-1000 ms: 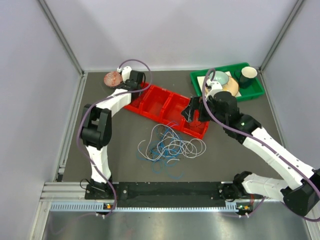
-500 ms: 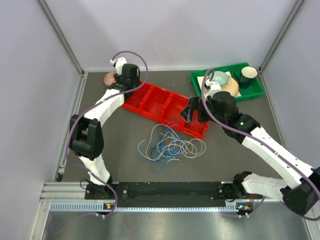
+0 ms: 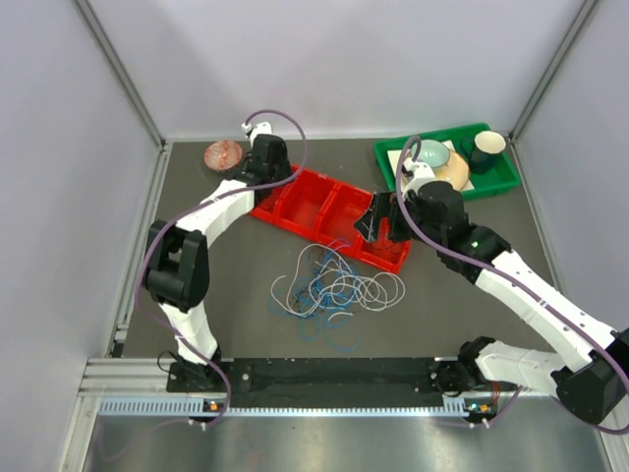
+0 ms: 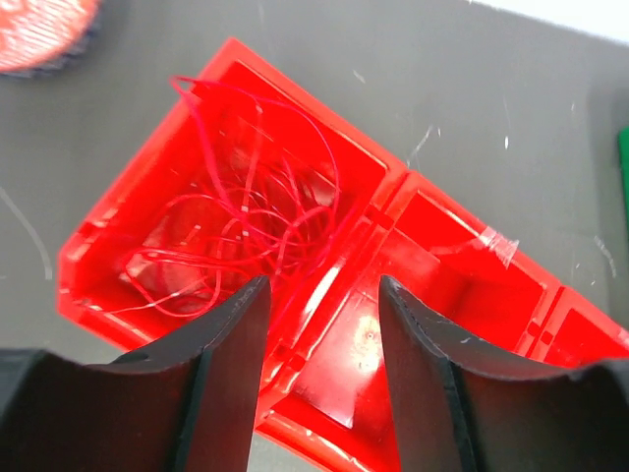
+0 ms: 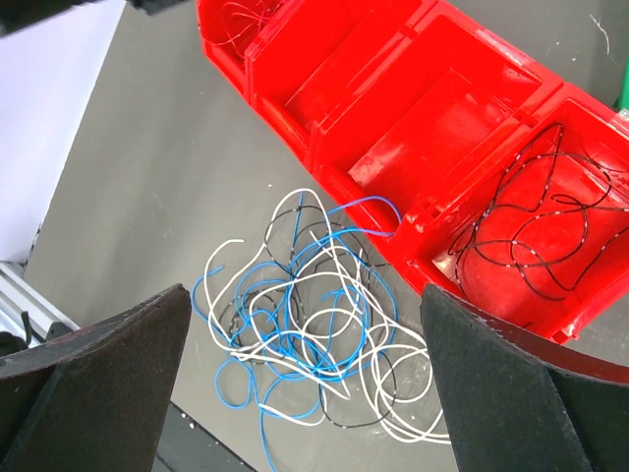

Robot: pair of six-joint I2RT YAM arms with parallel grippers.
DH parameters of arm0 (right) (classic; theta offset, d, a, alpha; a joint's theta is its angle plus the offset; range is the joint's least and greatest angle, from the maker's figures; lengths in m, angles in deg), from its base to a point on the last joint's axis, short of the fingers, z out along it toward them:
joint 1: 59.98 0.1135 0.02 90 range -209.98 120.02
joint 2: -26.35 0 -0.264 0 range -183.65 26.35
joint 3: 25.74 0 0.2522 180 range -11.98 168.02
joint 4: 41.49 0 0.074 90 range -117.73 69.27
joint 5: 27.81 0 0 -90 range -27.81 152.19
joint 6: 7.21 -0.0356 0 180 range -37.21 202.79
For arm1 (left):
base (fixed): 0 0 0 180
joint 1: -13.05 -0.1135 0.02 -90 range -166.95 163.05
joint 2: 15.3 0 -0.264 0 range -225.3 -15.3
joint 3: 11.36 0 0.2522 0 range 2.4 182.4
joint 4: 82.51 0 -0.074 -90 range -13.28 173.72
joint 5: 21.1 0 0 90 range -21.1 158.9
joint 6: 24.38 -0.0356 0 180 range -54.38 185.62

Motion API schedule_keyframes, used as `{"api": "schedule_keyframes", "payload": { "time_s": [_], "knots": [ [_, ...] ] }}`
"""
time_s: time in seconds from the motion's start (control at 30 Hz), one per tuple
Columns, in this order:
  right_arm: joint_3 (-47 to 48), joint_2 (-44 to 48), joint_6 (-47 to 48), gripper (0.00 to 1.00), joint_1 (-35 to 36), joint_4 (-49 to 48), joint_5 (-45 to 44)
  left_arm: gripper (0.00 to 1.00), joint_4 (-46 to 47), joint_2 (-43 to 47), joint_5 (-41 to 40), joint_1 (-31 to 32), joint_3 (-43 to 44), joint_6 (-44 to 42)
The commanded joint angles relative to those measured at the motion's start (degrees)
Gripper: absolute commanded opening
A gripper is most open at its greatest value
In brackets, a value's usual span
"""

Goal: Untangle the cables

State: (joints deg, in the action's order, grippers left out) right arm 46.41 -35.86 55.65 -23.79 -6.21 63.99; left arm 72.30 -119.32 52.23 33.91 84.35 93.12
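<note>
A tangle of white, blue and black cables (image 3: pixel 334 287) lies on the dark table in front of the red tray (image 3: pixel 324 208); it also shows in the right wrist view (image 5: pixel 314 324). Thin red cables (image 4: pixel 246 216) lie in the tray's (image 4: pixel 462 256) left compartment. Black cables (image 5: pixel 536 236) lie in the right end compartment of the tray (image 5: pixel 393 108). My left gripper (image 3: pixel 277 181) (image 4: pixel 319 374) is open and empty above the tray's left end. My right gripper (image 3: pixel 379 224) (image 5: pixel 305 393) is wide open and empty, above the tray's right end and the tangle.
A green tray (image 3: pixel 496 183) with bowls and a black cup (image 3: pixel 486 147) stands at the back right. A pink round object (image 3: pixel 222 153) lies at the back left, also in the left wrist view (image 4: pixel 39 34). Grey walls enclose the table.
The left arm's elbow has swung left, and its wrist has ended a little to the right over the tray's left end. The right arm and the tangle have hardly moved.
</note>
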Motion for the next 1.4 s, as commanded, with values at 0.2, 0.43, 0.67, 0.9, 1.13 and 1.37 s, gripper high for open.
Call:
{"api": "schedule_keyframes", "payload": {
  "time_s": [0.2,0.43,0.67,0.9,1.13,1.37],
  "knots": [
    [-0.03,1.66,-0.29,0.99,-0.5,-2.45,-0.22,0.29,3.24,-4.51,-4.76,-0.03,4.27,-1.23],
    [-0.21,2.01,-0.29,0.99,-0.5,-2.45,-0.4,0.0,0.87,-11.1,-8.21,-0.73,9.54,-1.93],
    [-0.73,2.28,-0.64,0.99,-0.5,-2.36,-0.48,0.0,1.32,-15.32,-4.78,-2.93,11.21,-1.75],
    [-0.83,2.54,-0.81,0.99,-0.5,-2.36,-0.57,0.0,0.0,-15.86,-2.76,-3.37,11.39,-2.63],
    [-0.3,2.28,-0.81,0.99,-0.5,-2.45,-0.31,0.0,-0.62,-5.76,-0.83,-3.37,9.02,-2.54],
    [-0.38,2.1,-1.25,0.99,-0.41,-2.36,0.39,0.0,-2.11,-3.02,-0.56,-3.37,8.49,-2.81]
  ]
}}
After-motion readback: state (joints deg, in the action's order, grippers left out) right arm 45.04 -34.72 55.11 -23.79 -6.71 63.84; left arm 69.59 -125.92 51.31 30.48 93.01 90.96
